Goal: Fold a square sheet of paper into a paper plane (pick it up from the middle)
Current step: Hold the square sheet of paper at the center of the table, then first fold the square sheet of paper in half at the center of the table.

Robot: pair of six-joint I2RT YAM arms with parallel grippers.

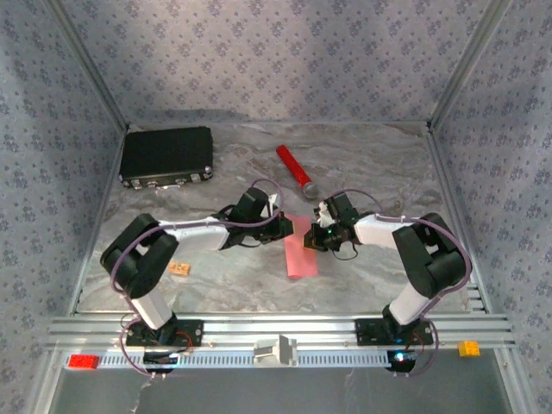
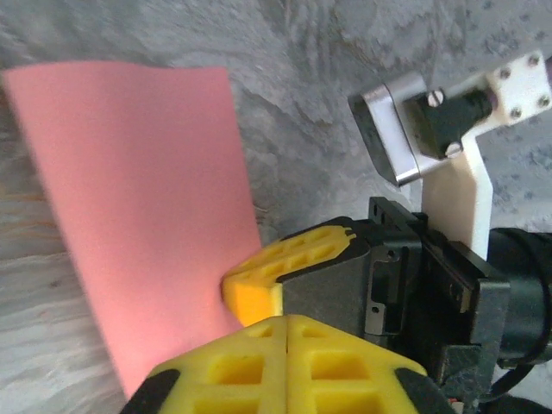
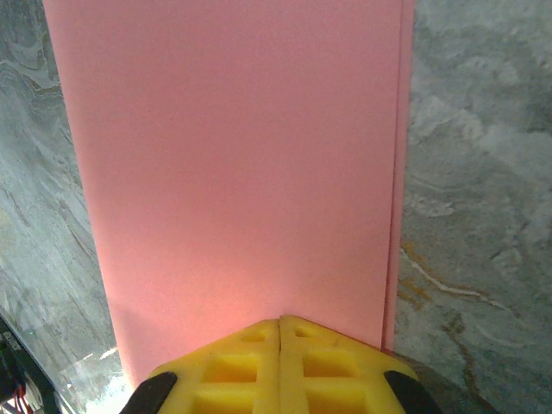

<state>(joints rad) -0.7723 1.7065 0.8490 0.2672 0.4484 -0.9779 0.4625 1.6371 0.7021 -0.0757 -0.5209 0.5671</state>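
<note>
one pink sheet (image 1: 299, 250), one black case (image 1: 166, 155), one red cylinder (image 1: 292, 166), one tan block (image 1: 179, 268).

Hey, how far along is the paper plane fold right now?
Done: the thin pink-red paper sheet lies folded in half, a narrow double-layered rectangle. In hand: the right gripper, jaws shut, is down on the sheet, seemingly pressing it flat; the left gripper is raised clear of it. Remaining: the nose corners and wing folds; no pointed dart yet.
</note>
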